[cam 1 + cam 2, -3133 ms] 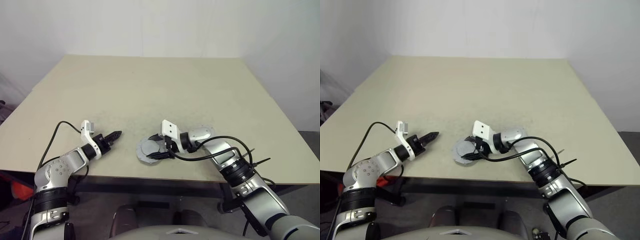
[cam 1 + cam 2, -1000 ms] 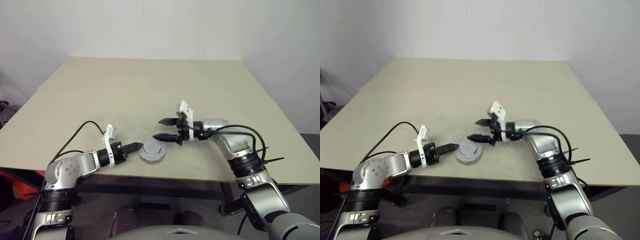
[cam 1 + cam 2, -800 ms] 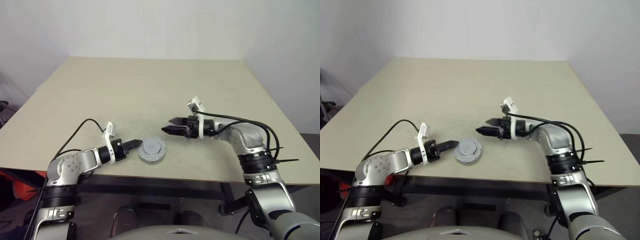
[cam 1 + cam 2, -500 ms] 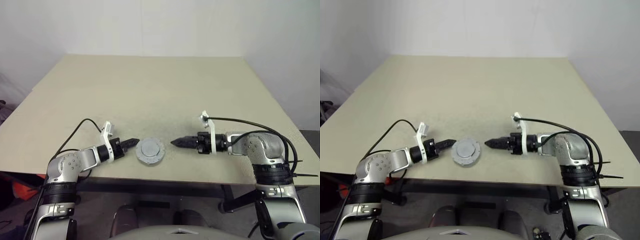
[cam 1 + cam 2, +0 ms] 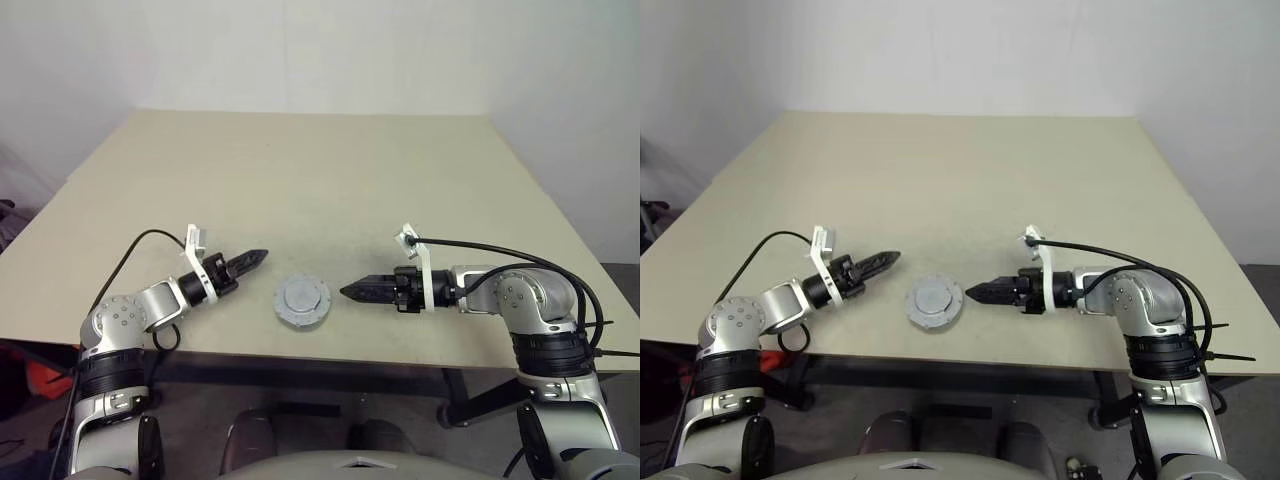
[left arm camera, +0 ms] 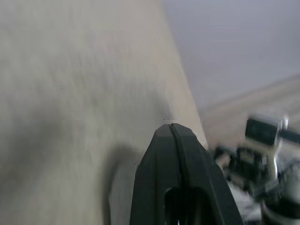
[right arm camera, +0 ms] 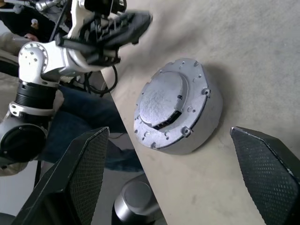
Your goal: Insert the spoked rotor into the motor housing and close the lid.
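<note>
We are seeing the housing sitting on the table near its front edge, the lid seated on top. We are keeping our left gripper pinched shut and empty, and our right gripper spread wide, both beside it, not touching.

The table is a plain pale beige, faintly speckled grey near its front edge. At about six o'clock on it sits the motor housing, dull silver-grey all round. Its lid is a matte, slightly mottled grey with small bright screw heads dotted around the rim. The left gripper and right gripper are both black, each behind a white bracket. The right gripper's pads carry a fine black mesh texture. The arms are silver with black cables.
</note>
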Motion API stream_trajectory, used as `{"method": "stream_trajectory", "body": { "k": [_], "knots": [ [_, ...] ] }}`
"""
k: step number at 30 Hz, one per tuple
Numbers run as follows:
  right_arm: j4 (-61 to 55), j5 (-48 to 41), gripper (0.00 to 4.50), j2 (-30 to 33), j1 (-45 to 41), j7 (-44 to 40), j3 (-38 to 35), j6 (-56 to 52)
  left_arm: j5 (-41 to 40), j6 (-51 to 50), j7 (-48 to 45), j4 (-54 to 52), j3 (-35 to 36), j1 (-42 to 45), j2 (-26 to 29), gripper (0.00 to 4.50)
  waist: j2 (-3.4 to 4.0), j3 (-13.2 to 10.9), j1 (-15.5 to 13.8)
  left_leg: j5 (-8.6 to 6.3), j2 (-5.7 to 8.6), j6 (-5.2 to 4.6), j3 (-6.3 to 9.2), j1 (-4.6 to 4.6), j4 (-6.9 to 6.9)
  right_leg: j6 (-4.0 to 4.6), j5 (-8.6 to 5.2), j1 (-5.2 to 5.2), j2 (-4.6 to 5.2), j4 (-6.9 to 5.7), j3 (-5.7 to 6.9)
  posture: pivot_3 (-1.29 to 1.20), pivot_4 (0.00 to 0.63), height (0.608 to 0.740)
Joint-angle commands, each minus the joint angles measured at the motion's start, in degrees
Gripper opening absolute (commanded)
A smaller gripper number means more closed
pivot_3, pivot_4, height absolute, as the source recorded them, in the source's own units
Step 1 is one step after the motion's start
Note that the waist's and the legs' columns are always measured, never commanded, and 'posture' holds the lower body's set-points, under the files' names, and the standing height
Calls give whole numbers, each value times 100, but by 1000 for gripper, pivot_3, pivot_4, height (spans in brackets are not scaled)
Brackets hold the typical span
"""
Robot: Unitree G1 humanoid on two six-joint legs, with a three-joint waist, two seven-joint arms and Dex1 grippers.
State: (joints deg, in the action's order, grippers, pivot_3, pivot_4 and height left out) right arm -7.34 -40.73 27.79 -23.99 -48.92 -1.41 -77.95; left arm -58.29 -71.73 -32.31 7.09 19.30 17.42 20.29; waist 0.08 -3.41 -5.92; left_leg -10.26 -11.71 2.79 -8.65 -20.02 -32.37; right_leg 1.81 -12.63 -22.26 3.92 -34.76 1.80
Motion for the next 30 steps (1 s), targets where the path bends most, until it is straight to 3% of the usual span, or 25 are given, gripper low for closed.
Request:
{"method": "stream_trajectory", "body": {
  "k": [1,11,24,30],
  "knots": [
    [-54,-65,4287,141,50,-51,92,163,-106,-350,-259,-428,-350,-193,194,0,0,0,-5,0,0,0,0,-4,1,16,9,-3,0,0,0,0,0,740],
    [196,-169,4287,120,250,100,133,43,90,-323,-458,-548,-712,-412,353,0,0,0,-6,-1,0,-2,0,8,-6,-5,-3,10,1,0,0,0,0,740],
    [698,-675,4287,-1349,-150,1091,-1054,-1320,358,-117,-440,-724,-914,-618,361,0,10,9,-12,1,2,1,1,15,-4,-4,-3,18,3,-2,-1,0,0,740],
    [887,-552,4287,-1771,-295,1388,-1116,-1324,457,-1,-415,-685,-942,-545,313,0,14,12,-10,6,1,10,1,24,-2,-6,-3,20,2,-3,-1,0,0,740]
  ]
}}
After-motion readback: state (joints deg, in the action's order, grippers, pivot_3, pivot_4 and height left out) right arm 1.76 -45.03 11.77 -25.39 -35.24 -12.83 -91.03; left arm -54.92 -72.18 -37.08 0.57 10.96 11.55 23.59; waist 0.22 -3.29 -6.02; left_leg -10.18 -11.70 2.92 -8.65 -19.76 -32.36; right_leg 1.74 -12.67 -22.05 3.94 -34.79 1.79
